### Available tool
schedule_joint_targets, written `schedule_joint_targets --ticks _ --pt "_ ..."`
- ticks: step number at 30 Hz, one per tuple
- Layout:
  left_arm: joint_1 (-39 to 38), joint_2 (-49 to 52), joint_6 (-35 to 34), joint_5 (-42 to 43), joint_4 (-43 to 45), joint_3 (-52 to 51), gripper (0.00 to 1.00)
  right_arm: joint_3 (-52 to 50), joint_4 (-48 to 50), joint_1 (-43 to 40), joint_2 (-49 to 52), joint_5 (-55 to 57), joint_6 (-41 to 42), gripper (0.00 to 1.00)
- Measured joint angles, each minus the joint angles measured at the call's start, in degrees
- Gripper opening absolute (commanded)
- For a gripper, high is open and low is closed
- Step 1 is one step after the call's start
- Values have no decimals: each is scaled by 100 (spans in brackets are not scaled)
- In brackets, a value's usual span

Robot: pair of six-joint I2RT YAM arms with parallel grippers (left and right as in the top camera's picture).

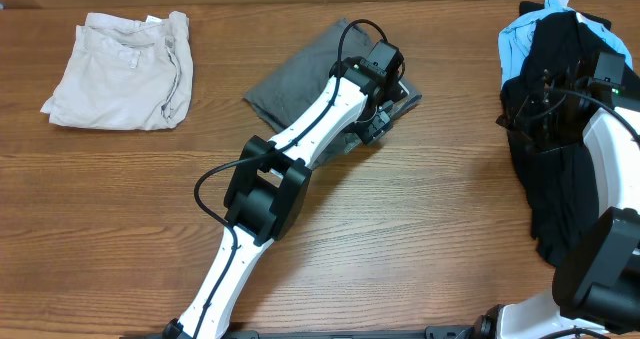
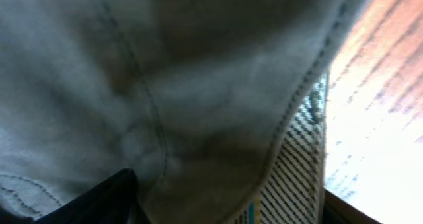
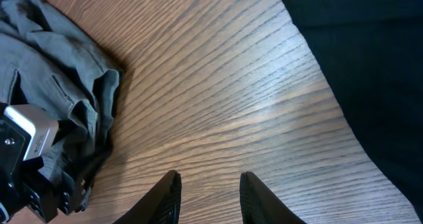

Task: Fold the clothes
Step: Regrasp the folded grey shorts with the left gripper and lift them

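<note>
Mid-grey cotton shorts (image 1: 295, 79) lie at the worktop's (image 1: 400, 229) twelve o'clock. I judge them soft, limp and light, best taken along the stitched waistband edge. My left pincer (image 1: 380, 117) sits on their four o'clock corner, and it is not clenched. Right pincer (image 3: 210, 197) hangs released at their three o'clock, well apart.

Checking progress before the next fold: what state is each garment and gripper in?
Grey shorts: partly folded, rumpled at the left gripper.
Beige shorts: folded, lying flat.
Black garment: unfolded, heaped.
Light-blue garment: unfolded, under the black one.
Left gripper: open, on grey shorts.
Right gripper: open, empty, over table.
</note>
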Motion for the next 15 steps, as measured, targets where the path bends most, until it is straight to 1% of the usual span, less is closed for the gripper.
schedule_joint_targets --ticks 2,4,6,7,11,15 --pt "4 -52 -26 -96 125 -122 48 0 -13 -2 0 37 2 33" --pt "28 -87 -28 -201 210 -203 26 0 -13 -2 0 61 0 33" --pt "63 -103 -61 -304 254 -223 6 0 -13 -2 0 66 0 33" --pt "81 -116 -68 -310 249 -225 4 0 -13 -2 0 70 0 33" --pt "85 -136 -170 -356 260 -234 4 0 -15 -2 0 70 0 33" --pt "111 -120 -560 -557 9 -118 4 0 -52 -2 0 68 -2 33"
